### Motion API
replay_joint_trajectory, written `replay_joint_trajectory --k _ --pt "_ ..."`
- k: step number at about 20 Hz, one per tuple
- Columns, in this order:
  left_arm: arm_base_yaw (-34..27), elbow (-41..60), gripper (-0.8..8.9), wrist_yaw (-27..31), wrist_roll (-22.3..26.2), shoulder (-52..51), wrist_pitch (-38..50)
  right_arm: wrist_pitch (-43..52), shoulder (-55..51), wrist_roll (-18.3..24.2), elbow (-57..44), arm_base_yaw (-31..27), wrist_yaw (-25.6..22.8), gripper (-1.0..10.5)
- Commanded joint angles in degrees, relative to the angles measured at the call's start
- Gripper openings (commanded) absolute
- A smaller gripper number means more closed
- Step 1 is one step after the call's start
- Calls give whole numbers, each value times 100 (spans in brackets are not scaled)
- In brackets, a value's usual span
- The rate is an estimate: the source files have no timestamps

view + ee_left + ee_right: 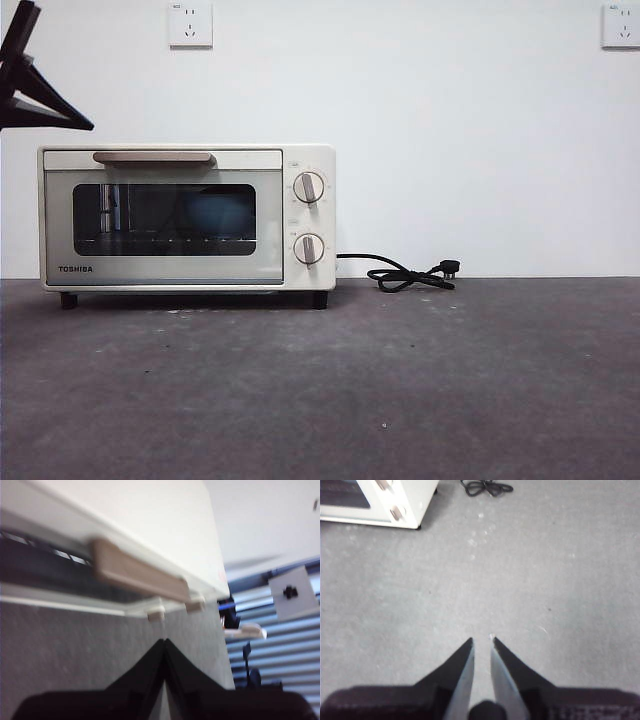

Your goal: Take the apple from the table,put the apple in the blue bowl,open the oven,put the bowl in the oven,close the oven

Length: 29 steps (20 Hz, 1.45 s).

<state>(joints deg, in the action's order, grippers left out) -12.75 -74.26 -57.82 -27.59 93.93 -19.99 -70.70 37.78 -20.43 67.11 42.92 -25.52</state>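
Observation:
The cream oven [310,160] stands at the left of the table [400,380] with its glass door closed and its tan handle [153,157] at the top. Through the glass a blue bowl [220,215] shows dimly inside. The apple is hidden. My left gripper [164,641] is shut and holds nothing. It hangs just off the oven's handle [137,572], and shows as a black tip [85,125] at the upper left above the oven. My right gripper [482,638] hovers over bare table, its jaws nearly together and empty, with the oven [415,500] far from it.
The oven's black cord and plug [410,275] lie coiled on the table to the right of the oven, near the wall; the coil [485,487] also shows in the right wrist view. Two wall sockets [190,25] sit high on the white wall.

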Motion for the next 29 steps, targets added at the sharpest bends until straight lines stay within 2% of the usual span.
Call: replay_joint_trajectory --k 1,7,10,13,15,21,22,25,29 --pt "133 7 -8 -37 979 -378 -533 -79 -7 -63 -52 17 -2 62" --pt "476 7 -5 284 2868 -1685 -2612 -439 -7 -63 -52 17 -2 62" --pt "680 7 -5 1261 3279 -2468 -3416 -496 -7 -63 -52 17 -4 62" --pt "1054 7 -6 2518 3377 -3335 -3875 -496 -7 -63 -52 17 -4 62" --pt "1309 7 -5 2953 3359 -3947 -4024 -496 -7 -63 -52 17 -4 62" --pt "1499 7 -4 2726 3060 -5235 -4509 -496 -7 -63 -52 17 -4 62" --pt "1499 -2 -4 2769 3106 -5329 -4503 -496 -7 -63 -52 17 -4 62" --pt "1495 -9 -4 3145 3644 -5381 -4472 -498 -7 -63 -52 17 -4 62" --pt "1510 -4 -4 3237 3790 -5152 -4352 -498 -7 -63 -52 17 -4 62"
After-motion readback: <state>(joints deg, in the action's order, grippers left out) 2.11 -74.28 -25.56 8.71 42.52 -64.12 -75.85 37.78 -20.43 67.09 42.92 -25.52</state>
